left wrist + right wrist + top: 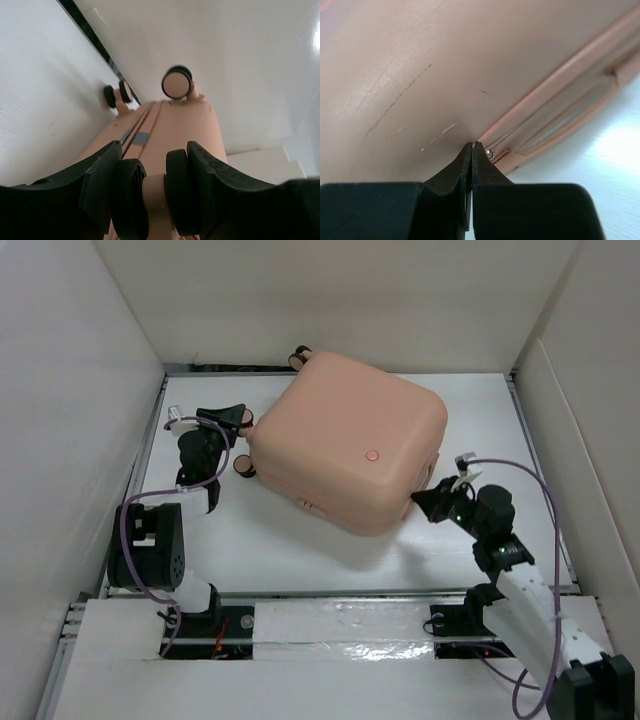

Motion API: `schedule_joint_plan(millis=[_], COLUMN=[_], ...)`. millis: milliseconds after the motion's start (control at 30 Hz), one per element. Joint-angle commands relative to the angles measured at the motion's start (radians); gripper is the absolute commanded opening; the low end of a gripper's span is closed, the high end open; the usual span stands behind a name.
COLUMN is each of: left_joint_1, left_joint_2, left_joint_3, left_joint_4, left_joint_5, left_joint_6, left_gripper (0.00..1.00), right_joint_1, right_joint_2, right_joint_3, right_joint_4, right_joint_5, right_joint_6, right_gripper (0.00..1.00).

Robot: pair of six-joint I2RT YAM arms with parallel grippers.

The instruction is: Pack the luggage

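Centrally, toward the rear of the white table (300,550), the luggage (345,440) was seen lying flat and closed, its salmon-pink shell turned upward and the round button mark (372,454) showing near the middle of that shell. The left gripper (232,417) was found at the case's left end, where its jaws were clamped on either side of a twin caster wheel (150,195); both black tyres were pressed between the fingers (100,180). Two further wheels (176,82) were visible beyond it along the same end. The right gripper (425,502) was placed at the case's right near corner with its jaws fully closed and the zipper's pull held between them, the tips being set against the shell just beside the zipper (530,120).
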Motion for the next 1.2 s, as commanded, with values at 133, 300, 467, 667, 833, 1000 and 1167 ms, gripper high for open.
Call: schedule_joint_plan(millis=[133, 300, 467, 667, 833, 1000, 1167], left_joint_1=[-0.027, -0.009, 0.023, -0.025, -0.125, -0.135, -0.135], left_joint_2=[0.019, 0.029, -0.081, -0.429, -0.616, -0.722, -0.873], left_joint_3=[0.121, 0.15, 0.121, 0.043, -0.113, -0.27, -0.33], left_joint_4=[-0.09, -0.172, -0.211, -0.274, -0.303, -0.331, -0.489], left_joint_5=[0.069, 0.042, -0.049, -0.223, -0.16, -0.011, 0.068], left_joint_6=[0.111, 0.112, 0.079, 0.149, 0.253, 0.292, 0.39], left_gripper=[0.0, 0.3, 0.87, 0.85, 0.61, 0.21, 0.0], right_joint_1=[0.283, 0.332, 0.352, 0.363, 0.372, 0.372, 0.372], right_joint_2=[-0.131, -0.081, -0.009, 0.04, 0.03, -0.051, -0.105], right_joint_3=[-0.084, -0.058, -0.043, -0.044, -0.047, -0.069, -0.077], right_joint_4=[-0.079, -0.133, -0.122, -0.113, -0.127, -0.104, -0.047], right_joint_5=[0.091, 0.16, 0.157, 0.139, 0.148, 0.203, 0.289], right_joint_6=[0.165, 0.159, 0.153, 0.157, 0.162, 0.168, 0.177], right_gripper=[0.0, 0.0, 0.19, 0.32, 0.34, 0.23, 0.42])
